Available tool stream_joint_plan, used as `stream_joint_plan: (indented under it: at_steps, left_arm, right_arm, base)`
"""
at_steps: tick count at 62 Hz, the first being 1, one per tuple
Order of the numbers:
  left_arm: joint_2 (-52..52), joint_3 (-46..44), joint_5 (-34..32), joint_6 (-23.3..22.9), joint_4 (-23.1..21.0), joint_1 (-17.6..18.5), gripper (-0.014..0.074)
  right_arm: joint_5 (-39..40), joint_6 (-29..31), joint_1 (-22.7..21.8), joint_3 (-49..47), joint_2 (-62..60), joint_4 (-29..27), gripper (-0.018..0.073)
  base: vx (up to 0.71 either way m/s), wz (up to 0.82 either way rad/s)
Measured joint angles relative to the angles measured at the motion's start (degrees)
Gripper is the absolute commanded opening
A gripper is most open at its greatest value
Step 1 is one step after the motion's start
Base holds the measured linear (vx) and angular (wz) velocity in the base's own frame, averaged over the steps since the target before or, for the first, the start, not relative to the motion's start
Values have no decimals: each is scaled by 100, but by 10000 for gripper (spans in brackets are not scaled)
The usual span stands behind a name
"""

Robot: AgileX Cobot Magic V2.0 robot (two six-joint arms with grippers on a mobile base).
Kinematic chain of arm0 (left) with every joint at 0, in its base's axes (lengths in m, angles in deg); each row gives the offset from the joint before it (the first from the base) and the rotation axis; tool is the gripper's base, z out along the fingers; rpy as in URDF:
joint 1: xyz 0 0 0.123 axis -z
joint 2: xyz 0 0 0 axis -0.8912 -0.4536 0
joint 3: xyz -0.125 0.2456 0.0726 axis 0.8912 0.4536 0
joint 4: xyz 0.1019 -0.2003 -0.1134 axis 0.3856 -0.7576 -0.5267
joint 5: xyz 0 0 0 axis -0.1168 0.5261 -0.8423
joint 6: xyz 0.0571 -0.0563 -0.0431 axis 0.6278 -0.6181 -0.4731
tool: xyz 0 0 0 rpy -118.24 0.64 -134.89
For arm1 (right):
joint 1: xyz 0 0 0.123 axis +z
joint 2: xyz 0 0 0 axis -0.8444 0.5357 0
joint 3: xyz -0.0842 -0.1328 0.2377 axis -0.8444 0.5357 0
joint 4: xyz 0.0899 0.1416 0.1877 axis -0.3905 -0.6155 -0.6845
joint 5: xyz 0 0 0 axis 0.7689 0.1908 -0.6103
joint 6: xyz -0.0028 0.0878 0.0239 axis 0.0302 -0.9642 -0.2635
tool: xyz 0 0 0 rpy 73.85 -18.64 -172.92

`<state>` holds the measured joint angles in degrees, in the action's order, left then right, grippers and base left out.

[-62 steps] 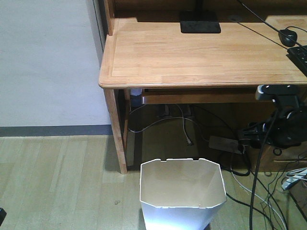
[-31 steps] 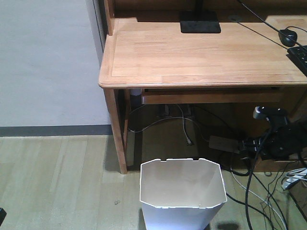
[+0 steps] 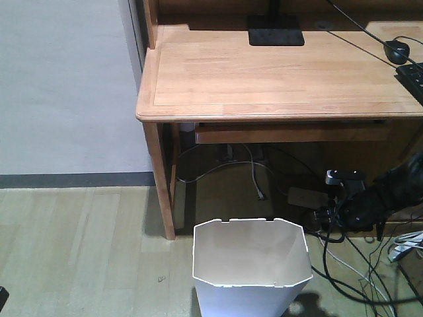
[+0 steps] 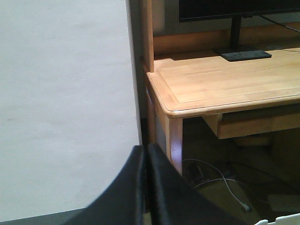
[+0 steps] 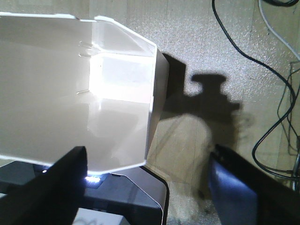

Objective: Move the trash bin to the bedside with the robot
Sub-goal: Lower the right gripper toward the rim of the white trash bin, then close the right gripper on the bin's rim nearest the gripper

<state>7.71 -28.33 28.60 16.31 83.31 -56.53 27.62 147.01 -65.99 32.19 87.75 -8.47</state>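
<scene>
The white trash bin [image 3: 251,264] stands on the wood floor in front of the desk, open and empty. It also fills the upper left of the right wrist view [image 5: 70,89]. My right arm [image 3: 360,203] hangs low just right of the bin, above the floor cables. My right gripper [image 5: 150,190] is open wide and holds nothing; it looks down over the bin's right rim corner and touches nothing. My left gripper [image 4: 146,152] is shut and empty, pointing at the desk leg and the wall. The bed is out of view.
The light-wood desk [image 3: 277,76] stands behind the bin, with a monitor base [image 3: 275,30], a mouse [image 3: 396,50] and a keyboard edge. Loose cables [image 3: 357,277] and a power strip [image 3: 307,197] lie right of the bin. A grey wall [image 3: 66,86] is at the left. My dark base [image 5: 136,197] is below the bin.
My right arm has come down and to the left, from desk-edge height to just beside the bin's right rim. Its shadow now falls on the floor by the bin. The bin has not moved.
</scene>
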Motion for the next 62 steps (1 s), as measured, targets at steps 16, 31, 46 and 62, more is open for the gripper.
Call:
stream_joint_plan:
  at_steps: [16, 31, 46, 62]
  left_arm:
    - [0, 0, 0, 0, 0, 0, -6]
    - [0, 0, 0, 0, 0, 0, -6]
    - [0, 0, 0, 0, 0, 0, -6]
    - [0, 0, 0, 0, 0, 0, -6]
  right_arm:
    - [39, 17, 11, -797, 1086, -49, 553]
    - [-11, 17, 11, -1267, 1798, -49, 553]
    - [-34, 17, 11, -1699, 2338, -49, 553]
    - [-59, 17, 135, -2240, 2741, -49, 553]
  base:
    - [0, 0]
    - [0, 0]
    - [0, 0]
    - [0, 0]
